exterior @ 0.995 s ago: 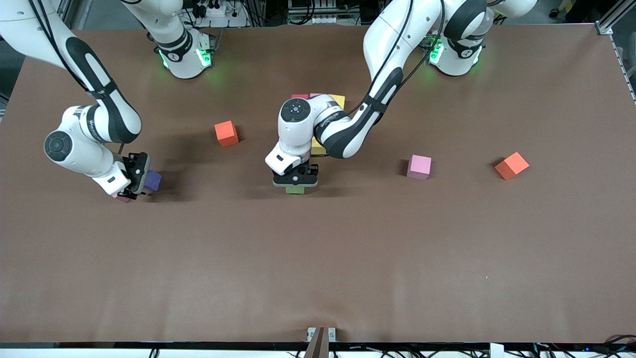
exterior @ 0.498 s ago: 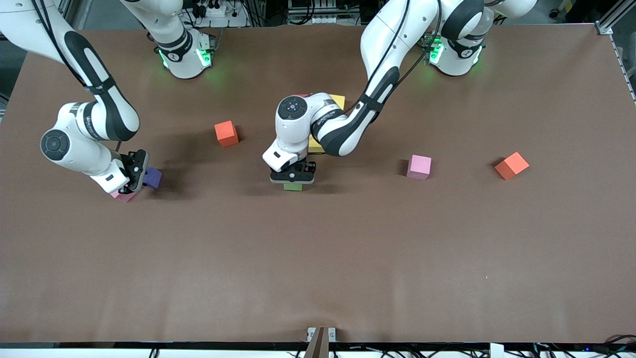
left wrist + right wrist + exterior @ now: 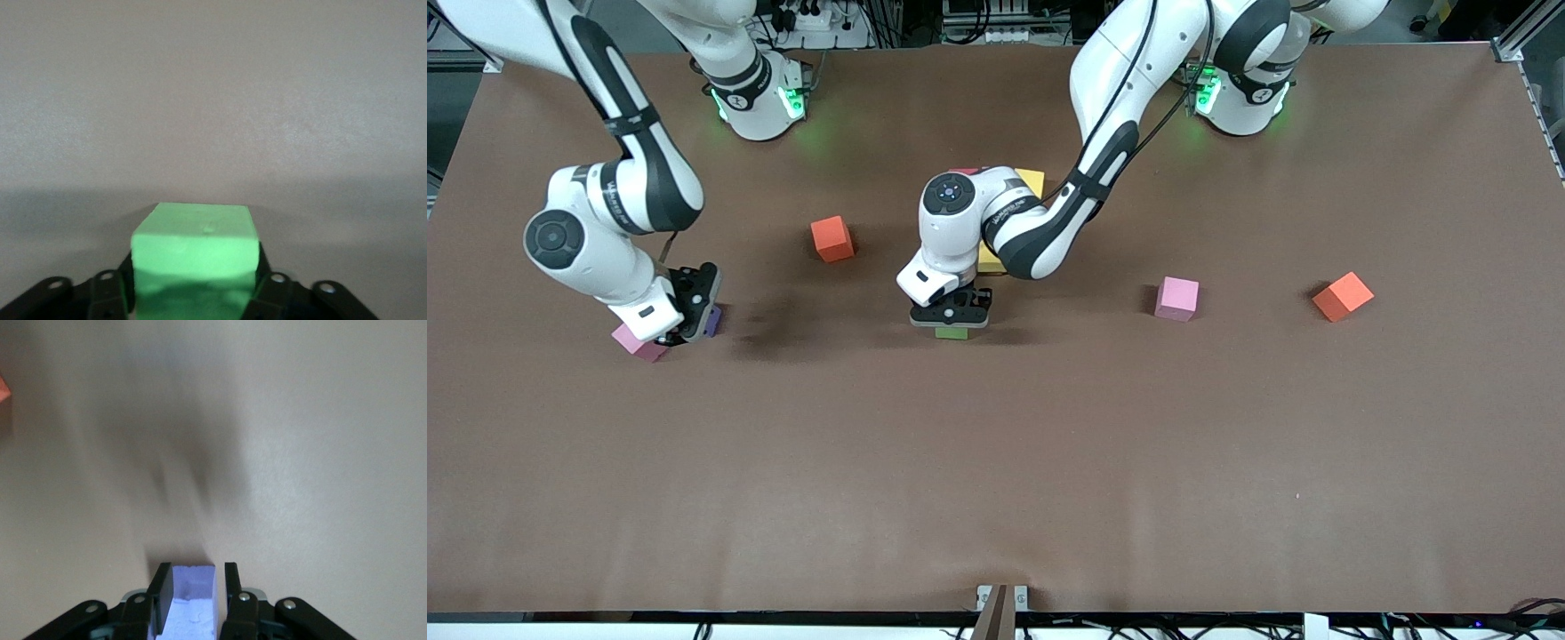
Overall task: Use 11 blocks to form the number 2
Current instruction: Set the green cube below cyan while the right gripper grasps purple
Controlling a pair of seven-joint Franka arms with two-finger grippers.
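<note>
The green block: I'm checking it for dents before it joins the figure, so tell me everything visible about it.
The green block is a small matte cube that looks like foam, bright green, with crisp edges and one tiny dimple on its top face. It sits upright between the fingers of the left pincer, which flank two of its sides. From the front camera only a green strip shows below the pincer, on or just above the brown table, nearer the camera than the yellow block.

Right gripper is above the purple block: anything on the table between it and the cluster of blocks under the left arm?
One thing: the orange cube sits on the table roughly between the right gripper, part shut above the purple block, and the cluster's yellow block. The pink block beside the gripper lies off that line.
</note>
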